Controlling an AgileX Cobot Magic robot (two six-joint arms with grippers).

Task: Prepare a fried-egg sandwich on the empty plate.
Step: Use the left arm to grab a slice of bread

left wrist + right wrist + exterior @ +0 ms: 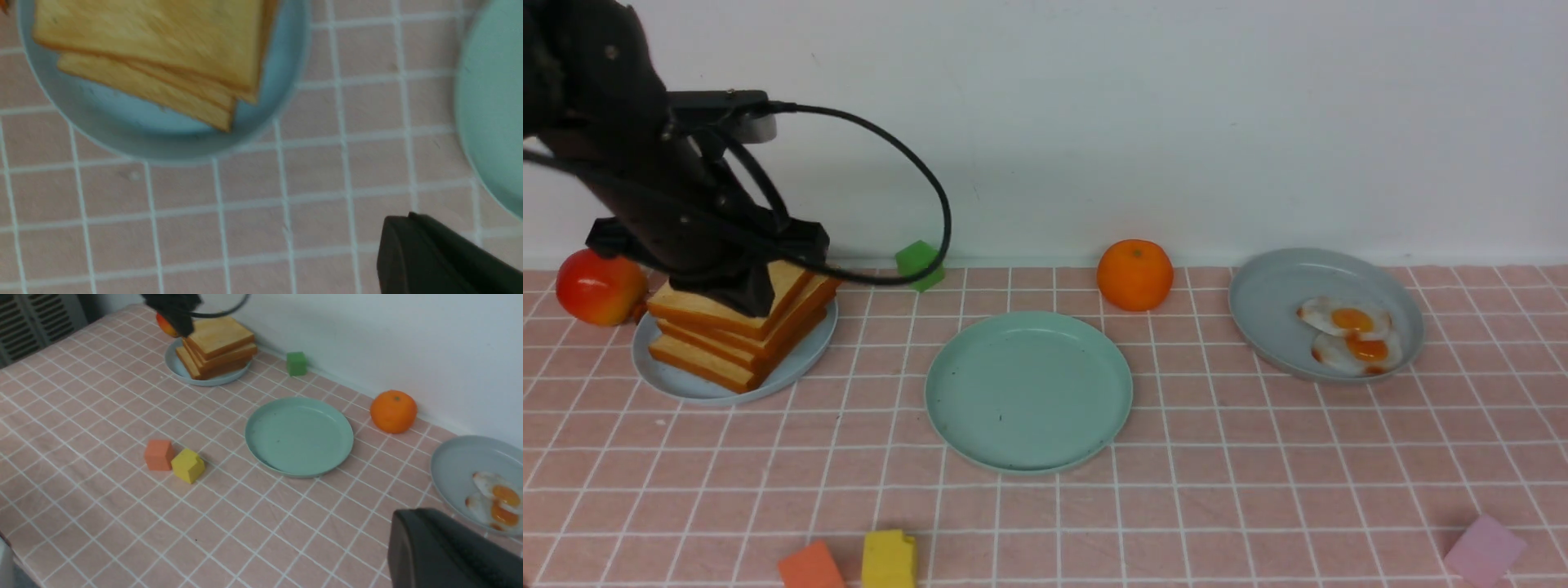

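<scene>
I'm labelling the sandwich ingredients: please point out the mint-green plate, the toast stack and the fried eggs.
mint-green plate (1029, 392), front view, bare centre.
toast stack (220, 332), right wrist view, top slice's face.
fried eggs (1352, 320), front view, rear egg's yolk.

No legible text, labels or numbers, seemingly, despite some blur

- The light is soft, even and fairly bright, coming from overhead, with no glare.
- In the front view the mint-green plate (1029, 392) casts only a thin shadow at 6 o'clock.
- My left arm (645, 188), at 10 o'clock, is almost black and shows little detail.
- The left wrist view is motion-blurred, so the toast stack (163, 53) and the checked cloth (184, 228) look smeared.
- In the right wrist view my right claw (449, 551) is a dark, soft-edged mass.
</scene>
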